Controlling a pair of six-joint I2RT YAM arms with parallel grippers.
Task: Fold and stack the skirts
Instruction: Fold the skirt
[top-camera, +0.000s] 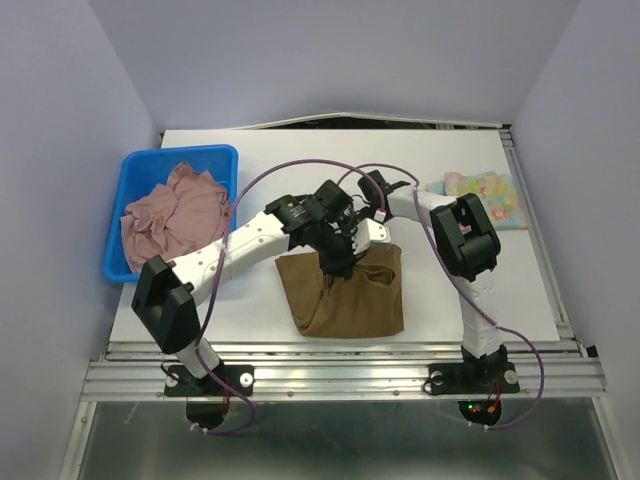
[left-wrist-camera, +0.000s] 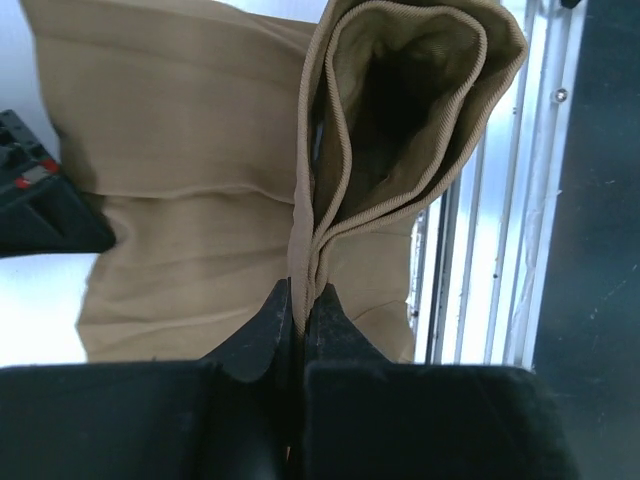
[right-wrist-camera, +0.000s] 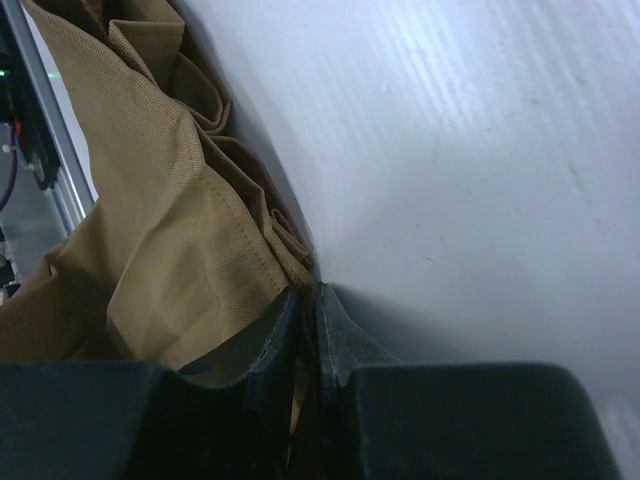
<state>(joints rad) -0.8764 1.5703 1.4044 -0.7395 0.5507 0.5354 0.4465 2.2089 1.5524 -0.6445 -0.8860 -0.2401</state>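
The brown pleated skirt (top-camera: 345, 295) lies on the white table near the front edge, its far edge lifted. My left gripper (top-camera: 335, 268) is shut on a folded hem of the brown skirt (left-wrist-camera: 400, 120), as the left wrist view shows (left-wrist-camera: 303, 300). My right gripper (top-camera: 372, 245) is shut on the skirt's far edge (right-wrist-camera: 180, 200), as the right wrist view shows (right-wrist-camera: 310, 300). The dusty pink skirt (top-camera: 175, 212) lies crumpled in the blue bin. The pastel flowered skirt (top-camera: 487, 193) lies folded at the far right.
The blue plastic bin (top-camera: 222, 156) stands at the table's left side. The metal rail (top-camera: 340, 352) runs along the front edge. Purple cables (top-camera: 290, 170) loop over the table behind the arms. Grey walls close in the back and sides.
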